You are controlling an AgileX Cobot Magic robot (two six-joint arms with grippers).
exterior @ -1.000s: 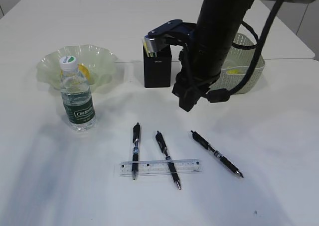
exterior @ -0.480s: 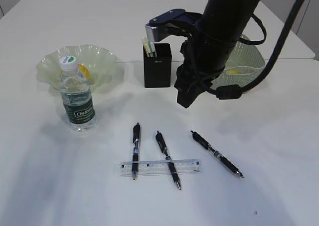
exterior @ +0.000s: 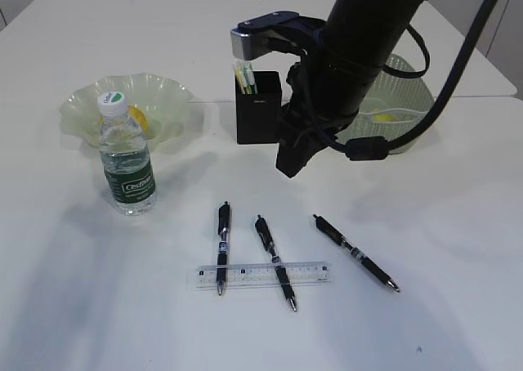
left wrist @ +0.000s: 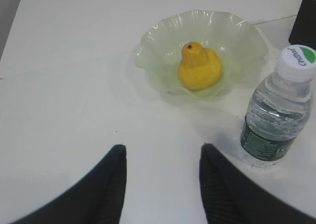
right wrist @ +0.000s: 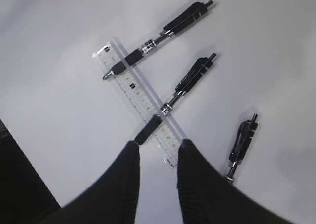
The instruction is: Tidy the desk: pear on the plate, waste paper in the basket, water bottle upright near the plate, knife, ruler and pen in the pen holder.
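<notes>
On the far left of the desk [exterior: 65,248] sits the plate [exterior: 90,109], pale green and ruffled, with the pear [left wrist: 199,67] resting in its middle. Just in front of it, a little to the right, the water bottle [exterior: 127,160] stands upright, white cap on. The left gripper [left wrist: 163,184] hangs above bare tabletop near these two, its fingers [left wrist: 111,184] apart with nothing between them.

Toward the middle, at the back, the pen holder [exterior: 257,109] stands with a yellow-green item poking out of its top. In front of it, nearer me, three pens lie on the desk: the left pen [exterior: 222,244] and the middle pen [exterior: 274,261] both lie across the ruler [exterior: 263,274], while the right pen [exterior: 354,251] lies apart from it.

Above the pens, the right arm [exterior: 343,69] blocks much of the view behind, covering part of the basket [exterior: 404,101] at the back right. Something yellow shows through the basket's wall. The right gripper [right wrist: 158,157] hovers over the ruler and middle pen, fingers [right wrist: 129,169] parted a little, gripping nothing.
</notes>
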